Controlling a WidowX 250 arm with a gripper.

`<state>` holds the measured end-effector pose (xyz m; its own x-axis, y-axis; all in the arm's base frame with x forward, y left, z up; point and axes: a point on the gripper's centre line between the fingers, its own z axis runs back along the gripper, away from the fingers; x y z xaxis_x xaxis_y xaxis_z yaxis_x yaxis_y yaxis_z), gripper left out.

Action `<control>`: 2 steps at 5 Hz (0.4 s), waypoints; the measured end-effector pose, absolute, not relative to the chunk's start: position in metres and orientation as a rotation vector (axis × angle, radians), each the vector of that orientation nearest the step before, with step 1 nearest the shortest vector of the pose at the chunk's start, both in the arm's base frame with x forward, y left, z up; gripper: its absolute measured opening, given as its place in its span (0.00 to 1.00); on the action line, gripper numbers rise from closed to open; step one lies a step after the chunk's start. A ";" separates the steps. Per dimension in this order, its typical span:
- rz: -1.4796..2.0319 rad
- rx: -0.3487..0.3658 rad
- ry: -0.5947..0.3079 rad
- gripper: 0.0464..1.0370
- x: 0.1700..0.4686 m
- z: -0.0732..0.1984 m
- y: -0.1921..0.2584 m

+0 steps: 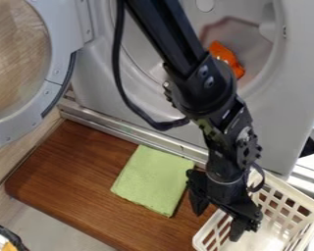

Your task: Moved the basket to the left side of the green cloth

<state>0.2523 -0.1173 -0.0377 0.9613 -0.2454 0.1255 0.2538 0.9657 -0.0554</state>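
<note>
The black gripper (217, 225) hangs over the left part of the white basket (297, 194), its fingers spread apart, one left of the basket's near-left edge and the other over the basket. Whether it touches the basket, I cannot tell. Slatted and pale, the basket lies at the lower right, partly behind the gripper and cut off by the view's edge. The green cloth (153, 180) lies flat on the brown wooden board, left of the gripper and basket.
Behind the wooden board (74, 176) stands a grey front-loading machine (100, 93) with an orange cloth (226, 58) in its drum. Its round door (57, 59) stands open at the upper left. A dark-rimmed object (6, 235) sits at the lower left corner.
</note>
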 end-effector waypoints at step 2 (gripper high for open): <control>-0.247 -0.064 -0.129 0.31 0.247 -0.039 -0.114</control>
